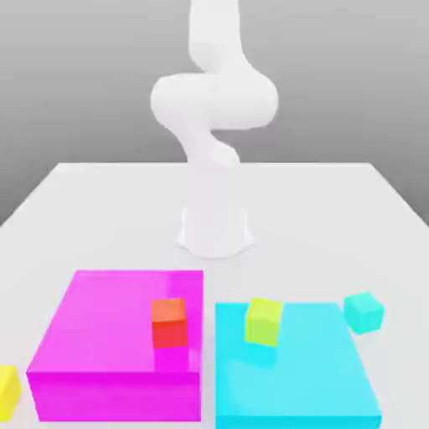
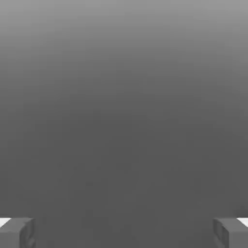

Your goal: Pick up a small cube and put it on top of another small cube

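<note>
The end effector (image 2: 124,232) has its fingers spread wide with nothing between them — ready, I judge, for a first reach. The yellow cube (image 1: 7,391) sits low on the tabletop (image 1: 100,209) at the near left, beside the magenta block (image 1: 117,343); the teal cube (image 1: 364,311) waits at the right, just beside the cyan block (image 1: 293,369).
</note>
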